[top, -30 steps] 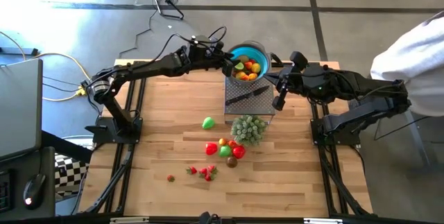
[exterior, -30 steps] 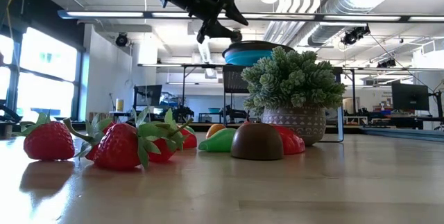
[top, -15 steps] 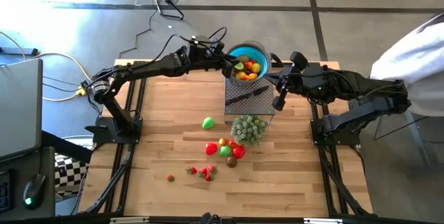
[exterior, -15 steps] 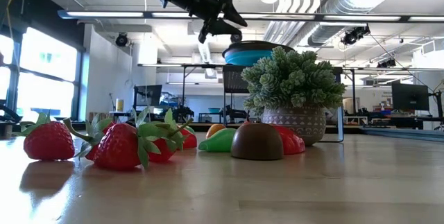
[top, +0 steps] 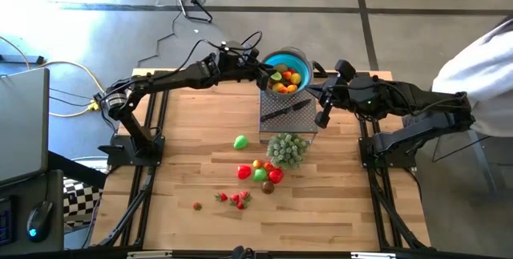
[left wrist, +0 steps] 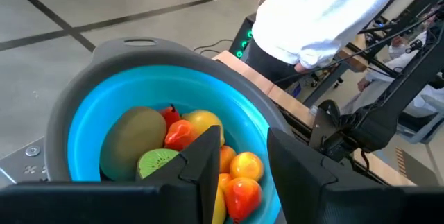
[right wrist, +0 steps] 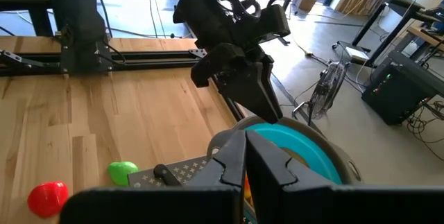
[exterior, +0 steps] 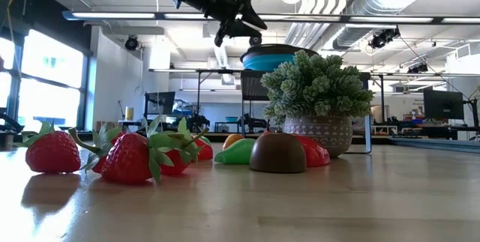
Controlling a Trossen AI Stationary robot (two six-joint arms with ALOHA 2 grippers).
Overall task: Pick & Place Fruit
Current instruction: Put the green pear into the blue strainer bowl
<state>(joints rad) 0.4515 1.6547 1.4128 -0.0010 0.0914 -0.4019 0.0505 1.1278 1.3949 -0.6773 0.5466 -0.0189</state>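
Hovering over the bowl (top: 285, 70), my left gripper (left wrist: 239, 165) has fingers part apart with nothing between them; released, I judge. Right gripper (right wrist: 245, 156) waits clenched, empty, just beside the bowl. Fruit (left wrist: 182, 149) is heaped inside; more fruit lies loose on the table (top: 192, 139) near the plant (top: 287, 148). Best move, I reckon: lift clear of the rim before swinging out, then spread wide over the green piece (top: 240, 142).

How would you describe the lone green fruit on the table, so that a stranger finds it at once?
Start at the pale green bushy plant in the middle of the wooden table. Toward the left arm's side of it lies the green fruit, alone on bare wood. Unlike the other green one in the red cluster, it touches nothing.
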